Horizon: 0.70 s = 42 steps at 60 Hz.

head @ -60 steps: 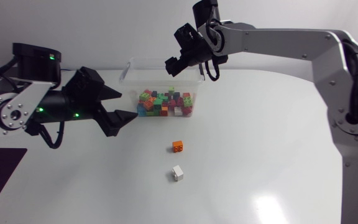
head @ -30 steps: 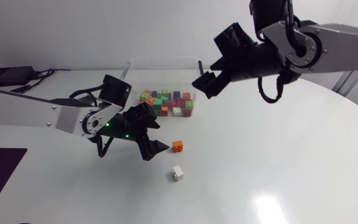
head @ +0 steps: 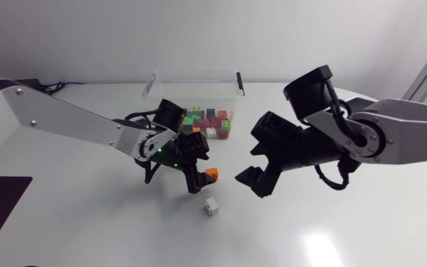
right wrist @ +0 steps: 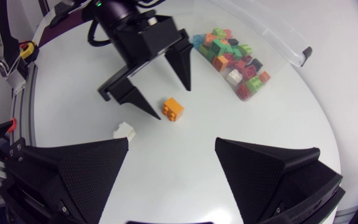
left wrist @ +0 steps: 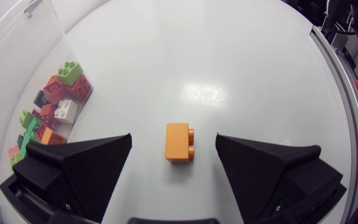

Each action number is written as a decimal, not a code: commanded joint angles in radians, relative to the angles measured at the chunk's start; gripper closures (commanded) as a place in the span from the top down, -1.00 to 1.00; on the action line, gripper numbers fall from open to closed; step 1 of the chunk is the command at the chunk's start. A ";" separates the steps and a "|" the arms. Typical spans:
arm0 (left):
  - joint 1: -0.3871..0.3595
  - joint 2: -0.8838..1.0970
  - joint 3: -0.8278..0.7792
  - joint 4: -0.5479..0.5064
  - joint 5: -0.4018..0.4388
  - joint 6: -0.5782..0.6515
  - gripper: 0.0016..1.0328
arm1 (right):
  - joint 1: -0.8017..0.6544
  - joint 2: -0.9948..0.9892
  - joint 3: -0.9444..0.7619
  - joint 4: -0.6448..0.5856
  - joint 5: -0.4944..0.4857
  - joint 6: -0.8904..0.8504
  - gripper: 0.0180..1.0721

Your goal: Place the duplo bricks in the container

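Nearest the table's front edge, the white brick lies alone. Just beyond it, the left gripper straddles the orange brick, fingers apart, neither touching, with the brick's long axis running along the gap. The right gripper, also spread wide, hovers farther off. The container sits by the far edge.
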<state>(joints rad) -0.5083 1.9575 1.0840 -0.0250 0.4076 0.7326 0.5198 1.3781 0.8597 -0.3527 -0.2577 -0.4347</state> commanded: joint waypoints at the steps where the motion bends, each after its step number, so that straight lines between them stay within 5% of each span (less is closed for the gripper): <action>1: -0.004 0.050 0.042 0.000 0.007 0.030 0.62 | 0.040 0.004 -0.039 -0.015 0.008 0.002 0.90; 6: -0.004 0.077 0.060 -0.001 0.007 0.031 0.30 | 0.078 0.024 -0.044 -0.014 0.037 0.025 0.90; 12: -0.006 0.103 0.076 -0.003 0.007 0.031 -0.33 | 0.111 0.064 -0.048 -0.012 0.055 0.047 0.90; 27: 0.007 0.077 0.048 -0.047 0.007 0.083 -0.40 | 0.209 0.214 -0.008 -0.006 0.141 0.137 0.90; 42: 0.113 -0.117 -0.084 -0.075 0.017 0.125 -0.41 | 0.247 0.369 0.117 -0.043 0.156 0.229 0.78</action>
<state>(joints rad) -0.4225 1.9308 1.0512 -0.0963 0.4114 0.8246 0.7570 1.7023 0.9161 -0.3714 -0.1062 -0.2554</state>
